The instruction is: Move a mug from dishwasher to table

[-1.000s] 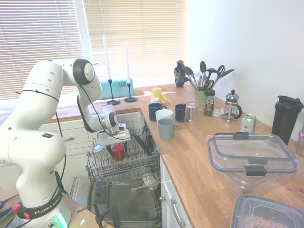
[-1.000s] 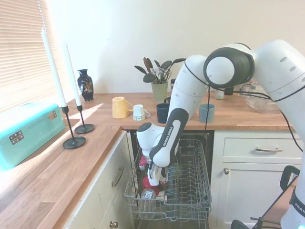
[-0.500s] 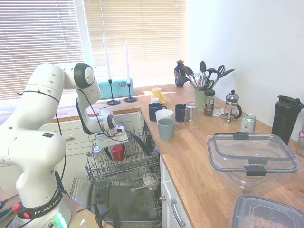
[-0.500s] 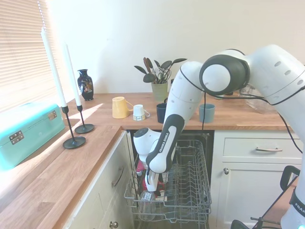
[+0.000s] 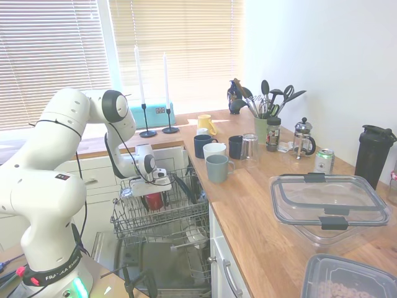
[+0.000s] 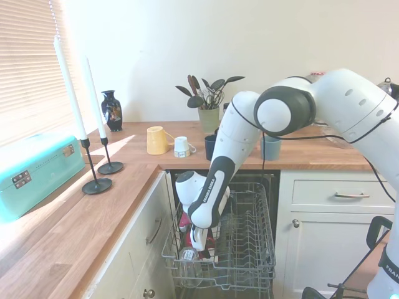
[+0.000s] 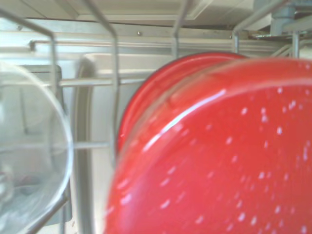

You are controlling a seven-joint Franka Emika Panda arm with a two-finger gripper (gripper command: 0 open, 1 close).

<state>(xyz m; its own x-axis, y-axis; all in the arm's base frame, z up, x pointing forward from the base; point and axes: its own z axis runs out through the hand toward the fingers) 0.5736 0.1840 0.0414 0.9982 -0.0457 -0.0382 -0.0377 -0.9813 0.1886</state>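
The red mug [image 5: 153, 200] sits in the dishwasher's grey wire rack [image 5: 186, 218], largely hidden behind my gripper [image 5: 151, 190], which is lowered into the rack right over it. In the wrist view the glossy red mug [image 7: 219, 151] fills most of the picture, very close. From the other side, my gripper [image 6: 198, 242] is down among the rack wires [image 6: 249, 249], with a bit of red mug [image 6: 184, 223] showing beside it. The wooden table [image 5: 260, 214] runs along to the right of the dishwasher.
A clear glass [image 7: 29, 151] stands in the rack beside the mug. On the worktop near the dishwasher are a grey-blue mug [image 5: 216, 167], a white mug [image 5: 214, 150] and navy mugs [image 5: 203, 145]. Plastic containers [image 5: 329, 203] sit further along. The dishwasher door [image 5: 155, 267] hangs open below.
My gripper has moved a little lower in the rack, over the red mug, now covering most of it. The mug has not moved.
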